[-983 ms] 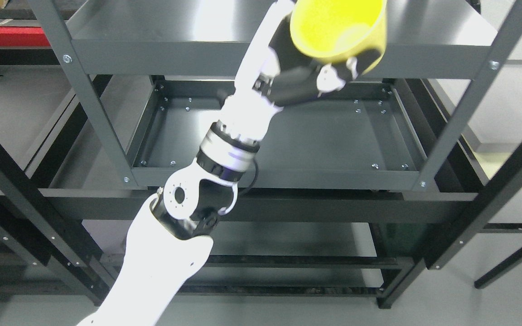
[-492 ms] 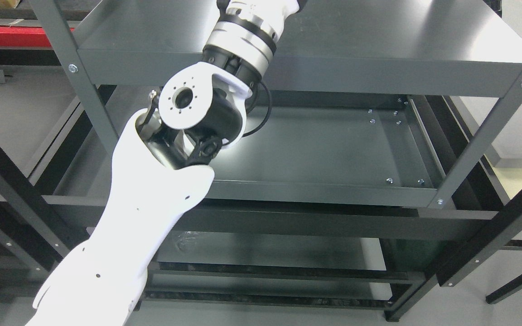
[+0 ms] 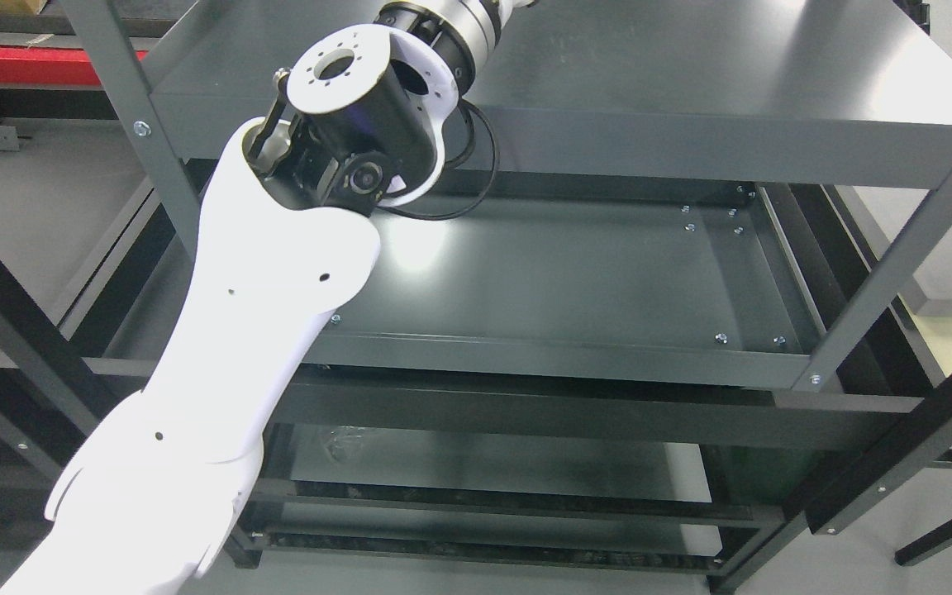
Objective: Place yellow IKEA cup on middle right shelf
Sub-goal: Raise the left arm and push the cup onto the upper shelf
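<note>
My left arm (image 3: 261,306) comes in from the lower left and reaches up across the dark grey metal shelf unit. Its elbow joint (image 3: 360,116) sits in front of the upper shelf's front edge (image 3: 691,149). The forearm runs out of the picture at the top, so the hand and the yellow cup are out of view. The shelf below (image 3: 575,273) is bare where it shows. My right arm is not in view.
Slanted grey uprights (image 3: 897,273) and black frame bars (image 3: 897,479) stand at the right, another upright (image 3: 121,107) at the left. A lower shelf (image 3: 484,463) shows beneath. A red bar (image 3: 21,66) lies at the far left.
The arm has risen, taking the hand and the yellow cup out through the top of the picture. The whole picture has also shifted, so the camera moved.
</note>
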